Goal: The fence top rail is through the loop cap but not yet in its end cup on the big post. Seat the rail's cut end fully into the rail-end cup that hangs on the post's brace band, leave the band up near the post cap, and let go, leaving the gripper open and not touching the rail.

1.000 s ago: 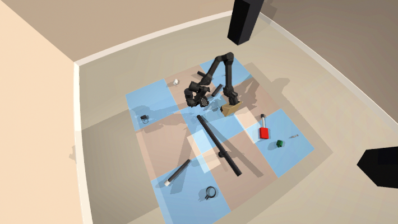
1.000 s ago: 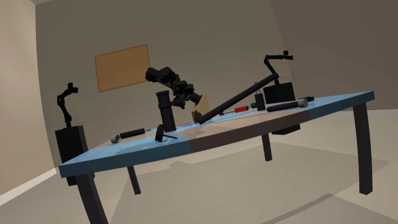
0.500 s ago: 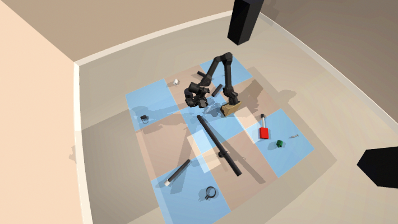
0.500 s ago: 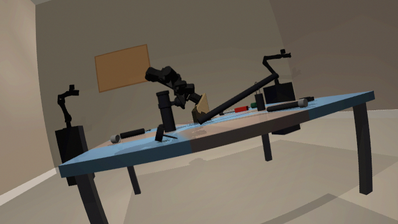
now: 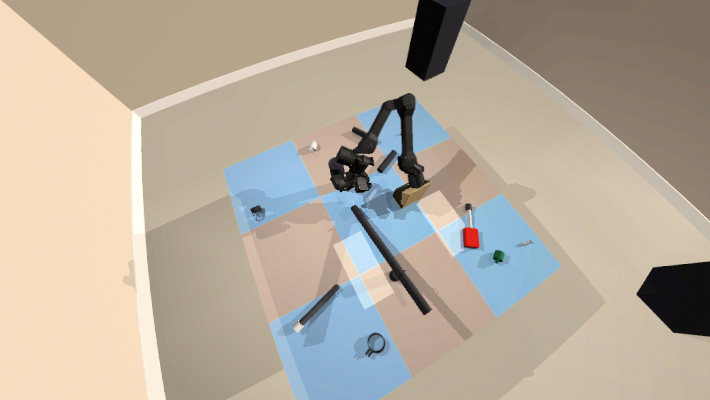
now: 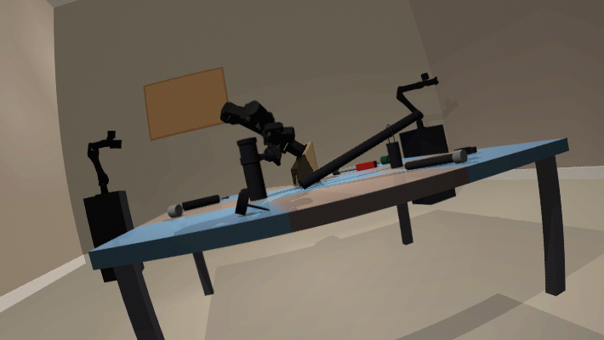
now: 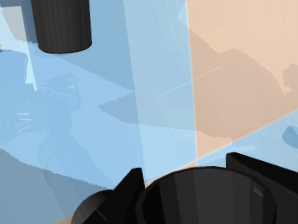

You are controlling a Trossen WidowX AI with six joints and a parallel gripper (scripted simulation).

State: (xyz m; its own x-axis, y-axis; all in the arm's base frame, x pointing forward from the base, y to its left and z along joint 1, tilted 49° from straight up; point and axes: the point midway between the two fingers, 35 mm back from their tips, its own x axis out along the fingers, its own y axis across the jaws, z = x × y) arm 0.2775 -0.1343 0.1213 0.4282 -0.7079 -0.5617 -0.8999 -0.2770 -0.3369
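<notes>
My gripper is clamped on the rail-end cup (image 7: 208, 215) beside the big post (image 6: 253, 170). The rail (image 6: 361, 150) slants, its cut end (image 6: 305, 184) down on the bench (image 6: 383, 200), unseated. Tugging the cup could drag the band down.

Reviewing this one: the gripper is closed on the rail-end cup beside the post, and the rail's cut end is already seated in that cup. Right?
Not seated. In the exterior view the rail slants with its cut end down on the table, apart from the post. The gripper is indeed closed on the cup.
</notes>
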